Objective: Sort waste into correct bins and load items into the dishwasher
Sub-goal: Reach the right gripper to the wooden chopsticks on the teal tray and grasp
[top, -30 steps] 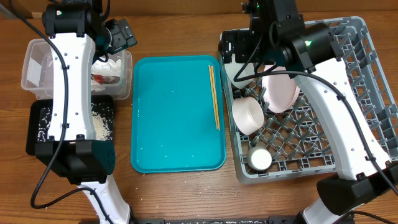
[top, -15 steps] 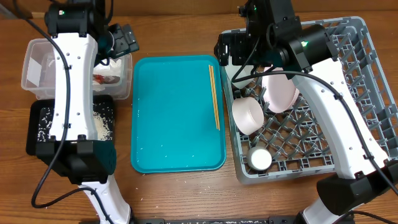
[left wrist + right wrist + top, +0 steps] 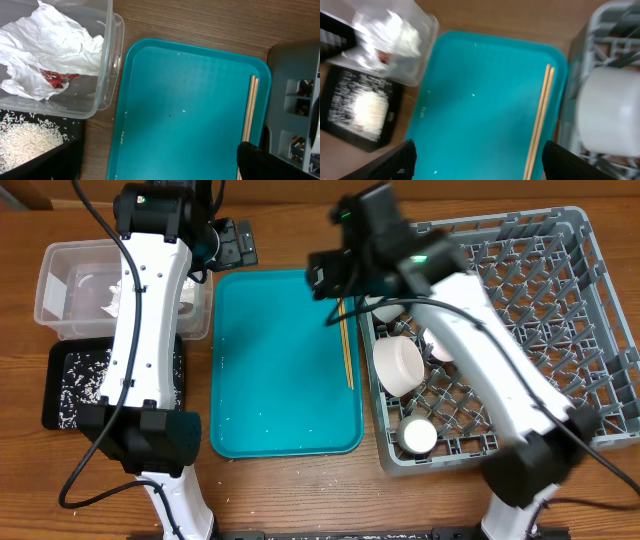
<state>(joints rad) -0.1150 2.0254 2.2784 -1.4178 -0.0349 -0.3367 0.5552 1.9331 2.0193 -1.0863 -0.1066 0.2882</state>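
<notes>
Right gripper (image 3: 479, 150) hangs over the teal tray (image 3: 270, 380), fingers spread wide with the chopsticks and tray floor in view between them. Left gripper (image 3: 238, 246) sits above the tray's far-left corner, by the clear tub (image 3: 45, 290) — jaws apart, holding nothing.

Chopsticks (image 3: 346, 340) lie side by side along the tray's right rim, parallel to it and just beside the left wall of the dish rack (image 3: 590, 300). It's tight on that side; to their left is open teal floor with a few rice specks.

The tub holds the crumpled napkin (image 3: 55, 42) with the red scrap (image 3: 54, 78), and its right wall is just beside the tray's left rim. The black tray (image 3: 47, 395) sits against the tub's near side, rice (image 3: 22, 145) piled in it.

In the rack, the white bowl (image 3: 398, 365) and small cup (image 3: 418, 437) stand along the left side, nearest the chopsticks. The right arm crosses over the rack's left half.
</notes>
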